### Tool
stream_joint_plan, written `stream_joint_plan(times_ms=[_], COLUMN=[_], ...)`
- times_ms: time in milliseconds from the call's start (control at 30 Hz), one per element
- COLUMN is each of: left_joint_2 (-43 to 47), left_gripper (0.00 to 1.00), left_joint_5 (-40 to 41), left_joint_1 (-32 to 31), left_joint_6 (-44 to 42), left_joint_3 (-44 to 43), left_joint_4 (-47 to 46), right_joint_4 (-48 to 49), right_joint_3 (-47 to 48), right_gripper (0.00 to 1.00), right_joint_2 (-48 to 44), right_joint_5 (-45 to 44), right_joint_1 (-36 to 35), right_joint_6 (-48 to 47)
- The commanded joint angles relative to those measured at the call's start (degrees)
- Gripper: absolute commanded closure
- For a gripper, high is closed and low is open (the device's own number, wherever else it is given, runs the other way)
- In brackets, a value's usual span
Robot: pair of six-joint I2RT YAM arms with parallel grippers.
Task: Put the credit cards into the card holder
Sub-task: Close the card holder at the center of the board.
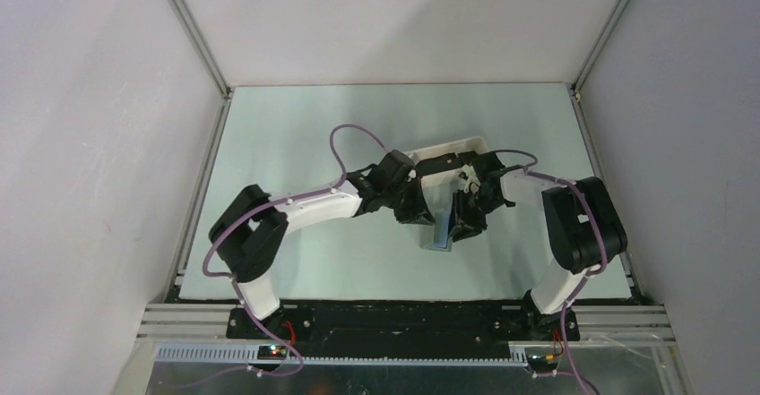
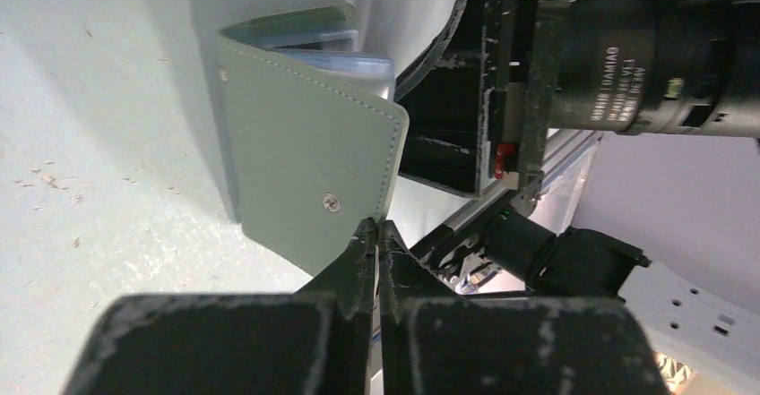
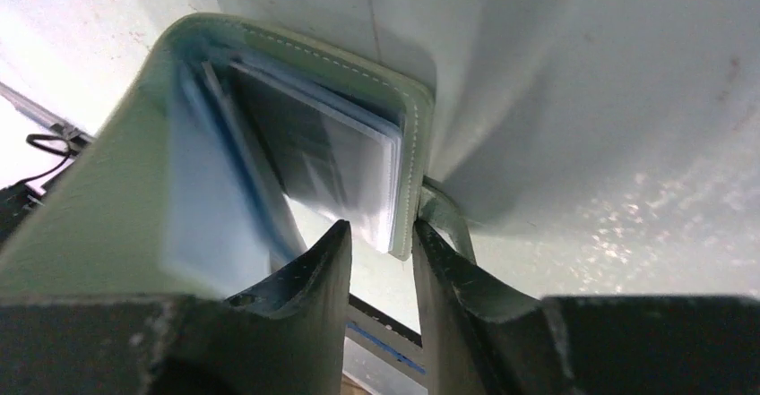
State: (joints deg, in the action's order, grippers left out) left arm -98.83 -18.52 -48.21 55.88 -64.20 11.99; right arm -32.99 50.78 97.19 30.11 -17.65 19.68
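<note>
Where the two arms meet, near the middle of the table (image 1: 314,126), the card holder (image 1: 439,234) stands up on its edge, a little open like a book; it is green outside and blue-grey inside. Seen from the right wrist, clear sleeves (image 3: 358,158) sit inside it; a dark shape (image 3: 305,144) shows through them, too blurry to tell what it is. A small metal snap (image 2: 331,201) shines on the outside of the cover; a green tab (image 3: 441,211) sticks out past the cover's edge.

The right claw (image 3: 381,231) is at 2 o'clock from the holder in the top view; its two fingers are apart, with the edge of the cover and the sleeves in between; one finger is on the inner side, the other is on the outer side by the tab.

The left claw (image 2: 377,232) is at 10 o'clock from the holder; its fingers are pressed together, with the tips right at the edge of the cover, near the snap; I cannot tell if they pinch it.

The white tray (image 1: 444,153) lies at 12 o'clock from the holder, partly hidden by both arms.
</note>
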Motion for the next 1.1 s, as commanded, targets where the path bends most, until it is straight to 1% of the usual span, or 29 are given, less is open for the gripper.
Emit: stream_joint_plan(times_ms=[0, 167, 267, 433, 500, 667, 800, 867, 933, 967, 1000, 1033, 1067], left_joint_2=[-3.59, -7.73, -9.39, -11.76, -13.04, -16.21, -17.51, -18.01, -17.46, -17.02, -15.85, -15.11, -13.44], left_gripper=[1.0, 1.0, 1.0, 1.0, 1.0, 1.0, 1.0, 0.94, 0.72, 0.67, 0.58, 0.55, 0.49], left_joint_5=[1.04, 0.11, 0.16, 1.23, 1.21, -0.64, -1.56, -1.67, -2.02, -2.5, -2.75, -2.99, -3.13], left_joint_1=[-1.7, -2.3, -2.25, -2.25, -2.24, -2.27, -2.25, -2.27, -2.29, -2.3, -2.27, -2.27, -2.26], left_joint_6=[1.98, 2.26, 2.36, 3.33, 3.7, 4.6, 6.17, 6.82, 7.36, 7.6, 8.03, 8.15, 8.32], left_joint_3=[-3.24, -5.97, -6.62, -6.97, -7.55, -9.8, -10.1, -9.83, -8.98, -8.42, -7.37, -6.87, -5.79], left_joint_4=[0.86, 0.81, 0.84, 0.81, 0.61, -0.92, -3.39, -4.31, -6.27, -8.21, -9.09, -10.47, -11.05], right_joint_4=[4.41, 4.74, 2.45, -2.42, -4.63, -9.0, -9.79, -9.8, -9.51, -9.05, -8.82, -8.37, -8.13], right_joint_3=[0.44, 0.37, 0.35, 0.37, 0.37, 0.43, 0.46, 0.57, 0.7, 0.78, 0.79, 0.78, 0.79], right_gripper=[0.65, 0.63, 0.57, 0.44, 0.42, 0.42, 0.41, 0.42, 0.42, 0.42, 0.42, 0.41, 0.41], right_joint_2=[2.29, 1.17, -1.45, -5.74, -7.66, -11.49, -13.91, -13.81, -13.35, -13.26, -13.25, -13.14, -12.89], right_joint_5=[2.21, 4.51, 4.02, 2.29, 1.19, -0.68, -1.56, -1.21, -0.77, -0.51, -0.41, 0.1, 0.47], right_joint_1=[-0.05, 0.27, 0.7, 1.21, 1.7, 3.72, 5.54, 6.6, 6.9, 7.04, 7.2, 7.28, 7.54], right_joint_6=[-0.37, -0.39, -0.66, -1.76, -1.97, -1.83, -2.35, -2.65, -2.97, -3.09, -3.04, -3.02, -2.96])
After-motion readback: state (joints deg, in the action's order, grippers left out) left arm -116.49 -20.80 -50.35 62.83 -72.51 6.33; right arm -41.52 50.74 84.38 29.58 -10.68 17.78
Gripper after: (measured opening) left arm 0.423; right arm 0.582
